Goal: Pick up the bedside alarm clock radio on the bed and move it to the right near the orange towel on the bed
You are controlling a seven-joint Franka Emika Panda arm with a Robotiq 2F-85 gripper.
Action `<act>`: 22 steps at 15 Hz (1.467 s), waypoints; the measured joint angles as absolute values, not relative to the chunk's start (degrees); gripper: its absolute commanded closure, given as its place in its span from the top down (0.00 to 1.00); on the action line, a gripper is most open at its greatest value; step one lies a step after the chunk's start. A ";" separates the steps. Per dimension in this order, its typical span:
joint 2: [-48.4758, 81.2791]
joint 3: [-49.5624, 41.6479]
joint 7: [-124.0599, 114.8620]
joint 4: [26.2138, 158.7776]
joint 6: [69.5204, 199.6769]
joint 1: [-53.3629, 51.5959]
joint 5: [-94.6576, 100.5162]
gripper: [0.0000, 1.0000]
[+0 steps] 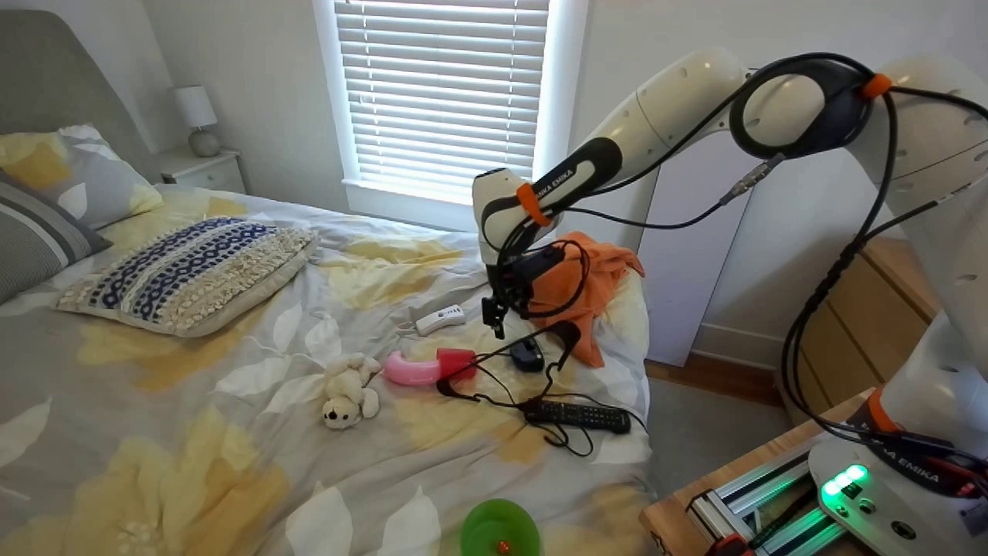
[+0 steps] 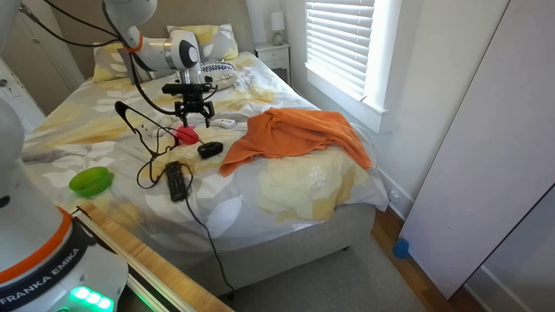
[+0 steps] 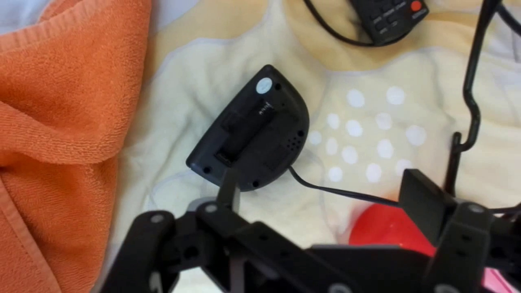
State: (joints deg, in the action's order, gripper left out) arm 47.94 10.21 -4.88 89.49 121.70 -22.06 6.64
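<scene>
The black alarm clock radio sits on the bed and shows in both exterior views (image 1: 527, 356) (image 2: 210, 150). In the wrist view the clock radio (image 3: 254, 134) shows its underside or back, with a cord running off to the right. The orange towel (image 1: 590, 282) (image 2: 290, 132) (image 3: 69, 122) lies crumpled beside it, with a gap of bare bedding between. My gripper (image 1: 495, 320) (image 2: 196, 123) (image 3: 323, 195) is open and empty above the bed, apart from the clock. In the wrist view its left fingertip overlaps the clock's lower edge.
A black hanger (image 1: 570, 333) with cords and a black remote (image 1: 583, 415) (image 2: 175, 182) lie near the clock. A red and pink object (image 1: 421, 369), a white remote (image 1: 440, 320), a white plush toy (image 1: 349, 392) and a green bowl (image 2: 90, 182) are also on the bed.
</scene>
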 measured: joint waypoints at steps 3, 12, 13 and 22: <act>45.05 10.87 -6.10 91.26 121.65 -22.93 6.57 1.00; 35.10 11.16 -10.48 98.35 121.60 -25.30 6.99 1.00; 33.49 11.17 -11.54 99.52 121.49 -25.30 6.79 1.00; 17.17 13.16 -17.14 109.93 116.82 -25.02 3.94 1.00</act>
